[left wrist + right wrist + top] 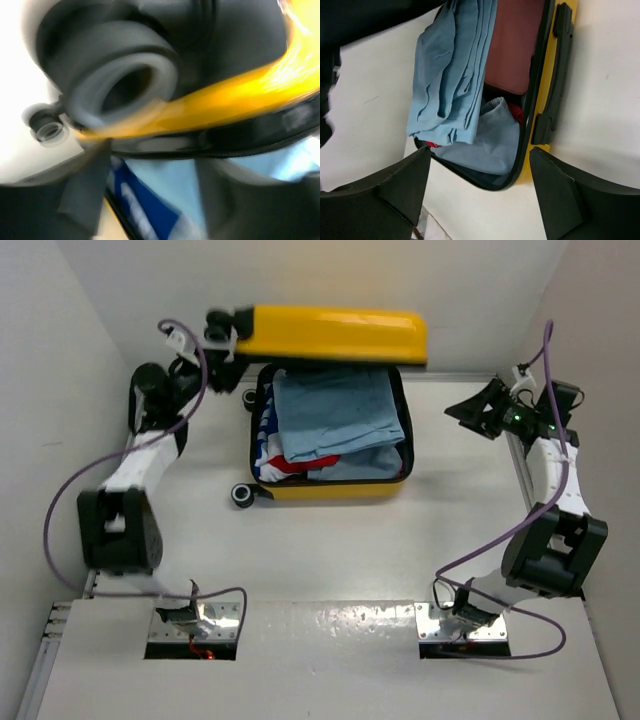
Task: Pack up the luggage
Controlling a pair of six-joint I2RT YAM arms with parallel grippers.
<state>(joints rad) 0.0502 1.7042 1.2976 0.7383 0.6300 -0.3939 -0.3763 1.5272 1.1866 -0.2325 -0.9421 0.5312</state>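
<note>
Handle [554,85] of luggage [330,490] shows from right wrist only; left wrist blurred.

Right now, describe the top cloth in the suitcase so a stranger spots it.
Find the open yellow suitcase on the table. Inside, on top, lies a folded light blue cloth, plain, unlike the red, white and blue garment beneath.

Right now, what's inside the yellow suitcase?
Folded light-blue cloth on top, a red, white and blue garment showing under its left edge, another light-blue piece at the near right corner. The clothes cover the suitcase floor and anything deeper.
</note>
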